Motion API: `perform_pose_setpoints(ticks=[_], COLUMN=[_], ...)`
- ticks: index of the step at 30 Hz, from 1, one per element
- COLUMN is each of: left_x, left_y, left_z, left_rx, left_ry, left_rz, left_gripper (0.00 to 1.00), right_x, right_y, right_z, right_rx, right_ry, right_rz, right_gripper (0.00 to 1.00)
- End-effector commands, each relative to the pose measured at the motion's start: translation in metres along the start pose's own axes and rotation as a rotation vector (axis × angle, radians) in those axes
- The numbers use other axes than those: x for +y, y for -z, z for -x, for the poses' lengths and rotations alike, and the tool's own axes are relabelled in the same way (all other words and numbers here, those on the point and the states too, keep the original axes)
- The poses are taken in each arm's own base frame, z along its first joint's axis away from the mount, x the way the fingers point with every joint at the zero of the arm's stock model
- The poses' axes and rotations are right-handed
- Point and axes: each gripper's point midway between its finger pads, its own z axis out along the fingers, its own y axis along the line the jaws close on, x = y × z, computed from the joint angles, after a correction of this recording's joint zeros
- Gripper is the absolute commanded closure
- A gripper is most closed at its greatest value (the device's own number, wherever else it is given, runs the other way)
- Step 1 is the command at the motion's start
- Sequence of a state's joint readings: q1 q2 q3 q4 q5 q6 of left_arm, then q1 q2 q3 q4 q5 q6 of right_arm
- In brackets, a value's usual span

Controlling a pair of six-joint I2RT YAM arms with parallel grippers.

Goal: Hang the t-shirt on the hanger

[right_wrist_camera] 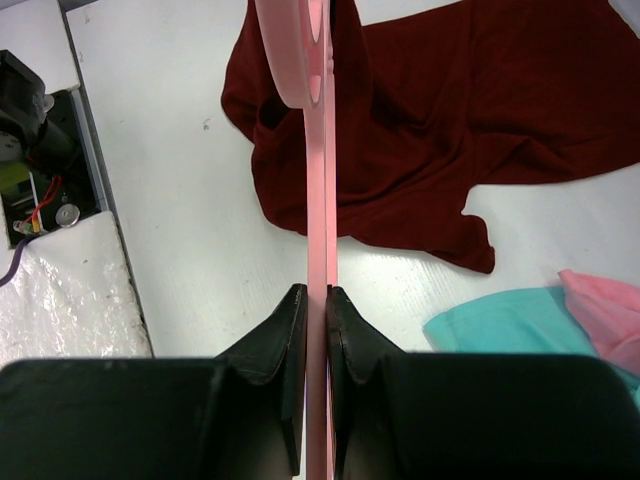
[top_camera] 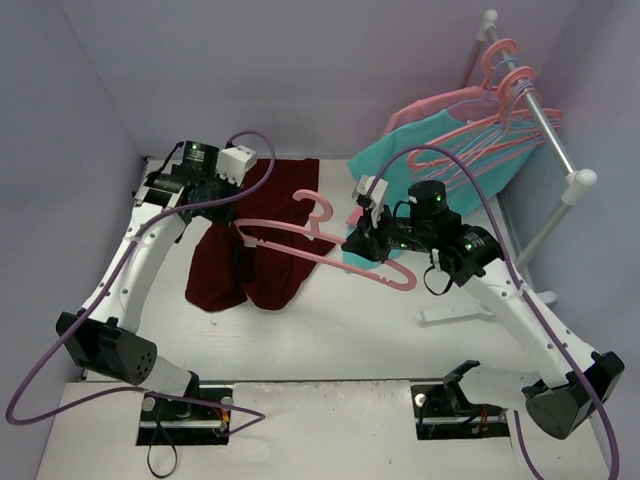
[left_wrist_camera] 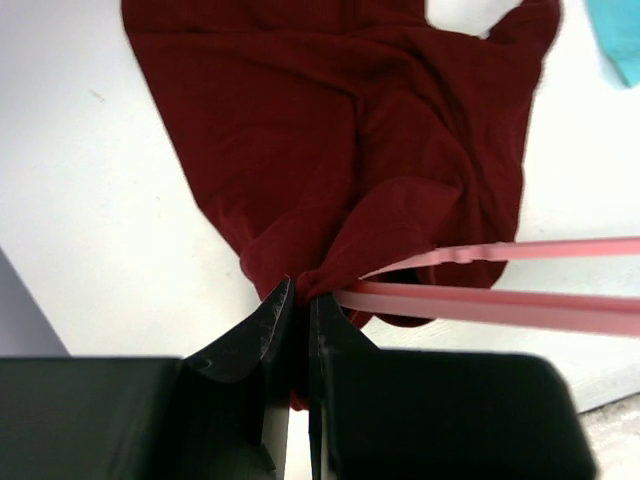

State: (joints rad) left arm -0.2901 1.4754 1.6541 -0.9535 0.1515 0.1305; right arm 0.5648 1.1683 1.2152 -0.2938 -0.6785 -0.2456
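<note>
T-shirt of dark red cloth heaped on white table, one fold pinched tight in left gripper, pink hanger clamped in right gripper, its end touching the gathered cloth

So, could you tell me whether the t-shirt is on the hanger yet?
Not yet: only one hanger end sits under a fold; the t-shirt lies crumpled on the table.

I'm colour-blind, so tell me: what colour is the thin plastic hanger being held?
Salmon pink. The thin plastic hanger shows best in the top external view.
</note>
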Motion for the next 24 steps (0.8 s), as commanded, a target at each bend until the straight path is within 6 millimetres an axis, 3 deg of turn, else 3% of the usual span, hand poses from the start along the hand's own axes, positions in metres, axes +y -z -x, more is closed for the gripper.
perform_pose_setpoints(ticks=[1, 5, 8, 11, 13, 18, 19, 22, 24], left_x=[-0.023, -0.028, -0.026, -0.028, -0.03, -0.025, -0.022, -0.014, -0.011], left_y=[0.021, 0.028, 0.049, 0.073, 0.091, 0.155, 0.175, 0.207, 0.22], left_z=[0.018, 0.027, 0.054, 0.085, 0.102, 0.149, 0.159, 0.171, 0.174], left_rx=[-0.107, -0.142, -0.229, -0.327, -0.391, -0.59, -0.647, -0.732, -0.765], left_ry=[-0.074, -0.12, -0.143, -0.123, -0.123, -0.124, -0.12, -0.107, -0.103], left_rz=[-0.112, -0.139, -0.127, -0.136, -0.139, -0.078, -0.056, 0.002, 0.022], left_gripper=[1.0, 1.0, 1.0, 1.0, 1.0, 1.0, 1.0, 1.0, 1.0], right_x=[0.001, 0.012, 0.017, 0.003, -0.004, -0.006, -0.007, -0.012, -0.014], right_y=[-0.004, -0.001, 0.002, 0.006, 0.006, 0.018, 0.025, 0.04, 0.038], right_z=[0.027, 0.052, 0.073, 0.096, 0.107, 0.176, 0.193, 0.22, 0.221], right_rx=[-0.089, -0.141, -0.179, -0.214, -0.234, -0.398, -0.44, -0.517, -0.529], right_ry=[0.084, 0.111, 0.139, 0.188, 0.204, 0.248, 0.269, 0.314, 0.312], right_rz=[0.029, 0.096, 0.122, 0.043, 0.011, -0.006, -0.024, -0.094, -0.103], right_gripper=[1.0, 1.0, 1.0, 1.0, 1.0, 1.0, 1.0, 1.0, 1.0])
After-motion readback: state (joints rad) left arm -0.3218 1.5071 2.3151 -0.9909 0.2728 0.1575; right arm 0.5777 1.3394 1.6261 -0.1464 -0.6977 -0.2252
